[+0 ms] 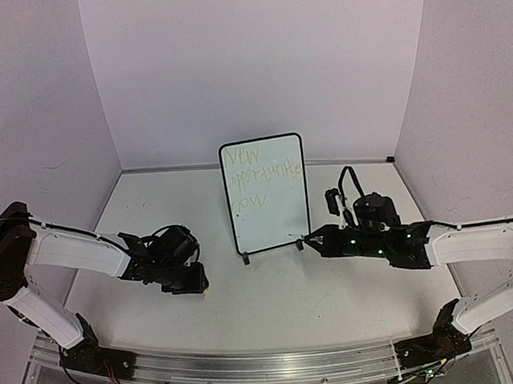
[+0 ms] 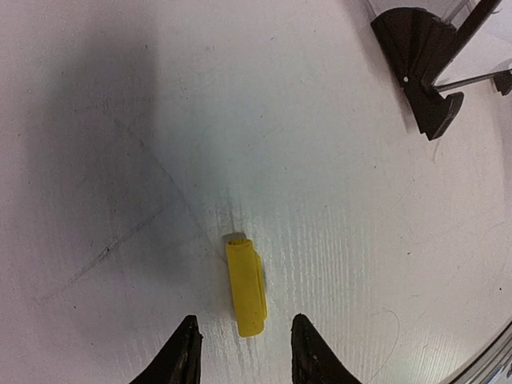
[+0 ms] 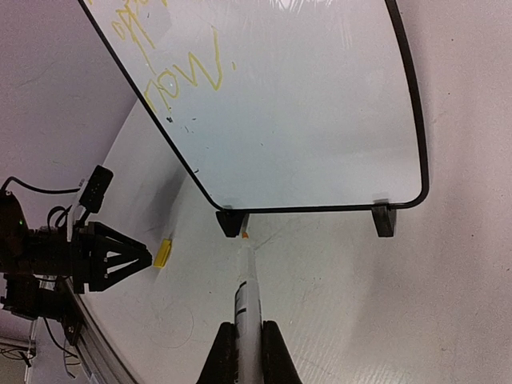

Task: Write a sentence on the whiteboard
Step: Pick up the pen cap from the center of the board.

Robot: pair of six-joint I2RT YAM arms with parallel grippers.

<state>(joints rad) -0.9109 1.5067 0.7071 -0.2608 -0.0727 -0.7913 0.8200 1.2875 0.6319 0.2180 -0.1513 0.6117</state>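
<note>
Top external: right arm (image 1: 469, 242) reaches low leftward, fingers (image 3: 222, 354) pinching marker (image 3: 246, 298) beside whiteboard (image 1: 273, 229).

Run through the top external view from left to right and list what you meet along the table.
In order: left gripper → whiteboard → right gripper. Left out: the yellow cap under the left gripper and the marker in the right gripper, since they overlap their neighbours.
</note>
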